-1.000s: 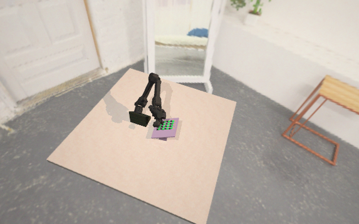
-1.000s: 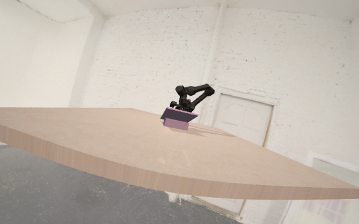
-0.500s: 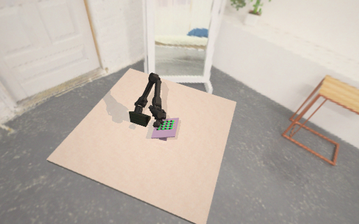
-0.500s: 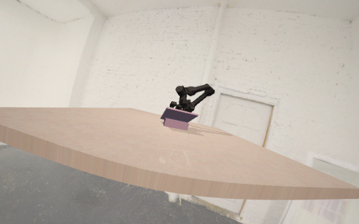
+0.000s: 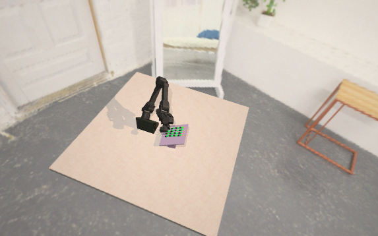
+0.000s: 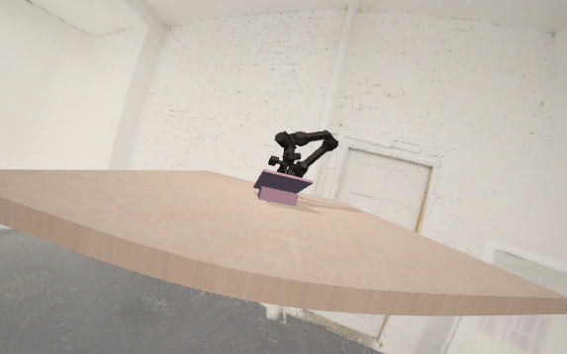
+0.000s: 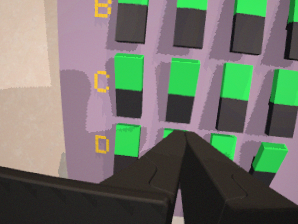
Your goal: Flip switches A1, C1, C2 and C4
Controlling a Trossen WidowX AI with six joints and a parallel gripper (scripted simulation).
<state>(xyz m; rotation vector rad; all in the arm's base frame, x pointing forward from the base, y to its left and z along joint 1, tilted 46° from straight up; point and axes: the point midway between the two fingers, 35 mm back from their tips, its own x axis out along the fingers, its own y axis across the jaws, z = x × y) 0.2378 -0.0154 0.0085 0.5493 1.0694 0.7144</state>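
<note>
The lilac panel (image 5: 171,141) (image 6: 283,181) (image 7: 75,55) stands tilted, with green-and-dark rocker switches. In the wrist view, switch C1 (image 7: 129,75) and switch C2 (image 7: 184,80) look tilted alike, green far ends up and dark near ends down. Switch C3 (image 7: 236,82) and switch C4 (image 7: 284,90) look the other way, dark near ends up. My gripper (image 7: 182,140) is shut and empty. Its tips appear just on the near side of C2, over D2, which they mostly hide; I cannot tell their height. A1 is outside the wrist view and too small to read in the top and exterior views.
Switch D1 (image 7: 127,141), switch D3 (image 7: 223,144) and switch D4 (image 7: 270,159) flank the fingers. Switch B1 (image 7: 131,24), switch B2 (image 7: 189,29) and switch B3 (image 7: 247,32) are farther up. The panel stands on a pink block (image 6: 278,196) on the table (image 5: 137,165) (image 6: 191,232).
</note>
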